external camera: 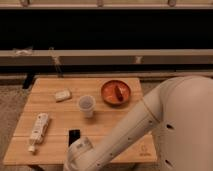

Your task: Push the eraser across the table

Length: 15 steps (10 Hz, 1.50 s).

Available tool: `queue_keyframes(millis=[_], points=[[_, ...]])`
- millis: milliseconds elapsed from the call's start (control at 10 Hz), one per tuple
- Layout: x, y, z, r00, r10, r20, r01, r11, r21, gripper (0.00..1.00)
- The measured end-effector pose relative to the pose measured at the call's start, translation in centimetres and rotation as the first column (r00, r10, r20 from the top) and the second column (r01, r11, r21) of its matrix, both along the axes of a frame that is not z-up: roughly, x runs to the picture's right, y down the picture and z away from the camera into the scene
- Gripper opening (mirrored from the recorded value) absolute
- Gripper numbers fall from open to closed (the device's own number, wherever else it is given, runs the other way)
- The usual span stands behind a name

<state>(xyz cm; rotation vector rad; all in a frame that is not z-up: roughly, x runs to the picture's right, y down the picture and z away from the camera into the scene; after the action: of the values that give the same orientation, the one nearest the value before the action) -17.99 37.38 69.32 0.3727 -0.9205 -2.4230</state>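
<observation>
One pincer [77, 153] low at the tabletop's [54, 113] near edge — how wide it stands, I cannot tell.
Just beyond it I see the eraser [74, 136] lying flat, a white bottle [39, 127] to its left; farther off, the cup [86, 105], then a red bowl [116, 92].

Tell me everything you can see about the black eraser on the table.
The eraser is a small, flat, black rectangular block with a matte look, probably rubber. It lies flat on the wooden table near the front edge, with its long side pointing away from the camera. It is right of the white bottle and in front of the cup. The gripper sits at its near end, and contact cannot be made out. Nothing else touches it.
</observation>
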Motion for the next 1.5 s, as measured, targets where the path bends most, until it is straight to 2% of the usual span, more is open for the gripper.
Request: queue_keyframes(millis=[500,700,1200,1500], points=[[0.5,-2.6,1.0,1.000,0.006,-0.011,-0.006,0.9997,0.022,0.60],[-0.4,-4.5,2.3,1.000,0.002,-0.002,-0.002,0.9994,0.036,0.60],[-2.8,-7.8,4.9,1.000,-0.017,0.020,0.016,0.9978,0.064,0.60],[-2.2,-9.6,6.8,1.000,-0.021,0.003,0.020,0.9966,0.080,0.60]])
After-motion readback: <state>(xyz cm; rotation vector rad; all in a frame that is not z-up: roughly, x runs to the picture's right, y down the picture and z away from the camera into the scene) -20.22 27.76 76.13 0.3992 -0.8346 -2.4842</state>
